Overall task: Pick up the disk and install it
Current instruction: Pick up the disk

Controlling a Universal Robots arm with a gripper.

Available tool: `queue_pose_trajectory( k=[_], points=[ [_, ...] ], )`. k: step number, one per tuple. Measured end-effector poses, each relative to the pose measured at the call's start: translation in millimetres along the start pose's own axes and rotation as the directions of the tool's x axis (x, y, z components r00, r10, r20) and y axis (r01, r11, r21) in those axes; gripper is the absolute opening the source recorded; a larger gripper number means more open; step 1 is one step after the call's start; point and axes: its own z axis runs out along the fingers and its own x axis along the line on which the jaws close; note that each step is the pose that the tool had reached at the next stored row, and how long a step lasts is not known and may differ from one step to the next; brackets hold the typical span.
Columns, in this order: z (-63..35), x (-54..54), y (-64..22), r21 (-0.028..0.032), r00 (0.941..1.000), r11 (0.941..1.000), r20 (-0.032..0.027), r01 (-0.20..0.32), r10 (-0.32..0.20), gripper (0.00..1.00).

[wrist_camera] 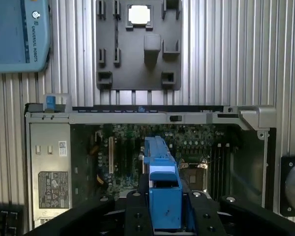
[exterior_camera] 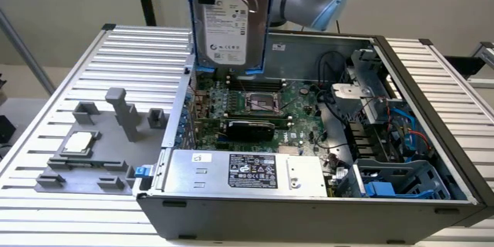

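the jaws are closed on the disk (exterior_camera: 231, 21), one black finger (wrist_camera: 137, 214) on each side of its blue carrier (wrist_camera: 162, 191). the gripper (wrist_camera: 165, 209) holds it on edge, so the disk hangs down from the jaws. it is in the air and touches nothing else. right below the jaws is the open case (exterior_camera: 309, 215), with the board (exterior_camera: 262, 105) under the disk's low edge. a bay (exterior_camera: 397, 180) with blue parts lies well apart from the jaws, at the case's opposite corner, past a knot of cables (exterior_camera: 339, 93).

the step in hand, i judge, is the carry over the case. to do it well the grip should be square and firm, so the disk neither swings nor slips. its low edge should ride clear of the case rim, the board and the cables.

the disk is a flat silver-grey slab, upright. a white printed label (exterior_camera: 229, 30) faces out, and the bright blue carrier frames its long sides and low end.
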Motion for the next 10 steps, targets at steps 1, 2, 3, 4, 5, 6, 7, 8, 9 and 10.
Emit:
queue_pose_trajectory(
  k=[1, 2, 3, 4, 5, 6, 7, 8, 9, 10],
  points=[
    [-0.1, 1.4, -4.7, 0.0000, 1.0000, 1.0000, 0.0000, 0.000, 0.000, 0.00],
    [-0.2, 2.6, -9.1, -0.0001, 1.0000, 1.0000, -0.0001, 0.000, 0.000, 0.00],
    [-0.3, 4.0, -13.9, -0.0001, 1.0000, 1.0000, -0.0001, 0.000, 0.000, 0.00],
    [-0.5, 5.2, -18.5, -0.0002, 1.0000, 1.0000, -0.0003, 0.000, 0.000, 0.00],
    [-0.6, 6.5, -22.8, -0.0003, 1.0000, 1.0000, -0.0003, 0.000, 0.000, 0.00],
    [-0.6, 8.0, -27.5, -0.0002, 1.0000, 1.0000, -0.0002, 0.000, 0.000, 0.00],
    [-0.6, 9.4, -32.2, -0.0002, 1.0000, 1.0000, -0.0003, 0.000, 0.000, 0.00],
    [-0.7, 10.8, -36.6, -0.0002, 1.0000, 1.0000, -0.0002, 0.000, 0.000, 0.00],
    [-0.7, 12.2, -41.2, -0.0002, 1.0000, 1.0000, -0.0002, 0.000, 0.000, 0.00],
    [-0.8, 13.7, -46.0, -0.0002, 1.0000, 1.0000, -0.0002, 0.000, 0.000, 0.00]
  ],
)
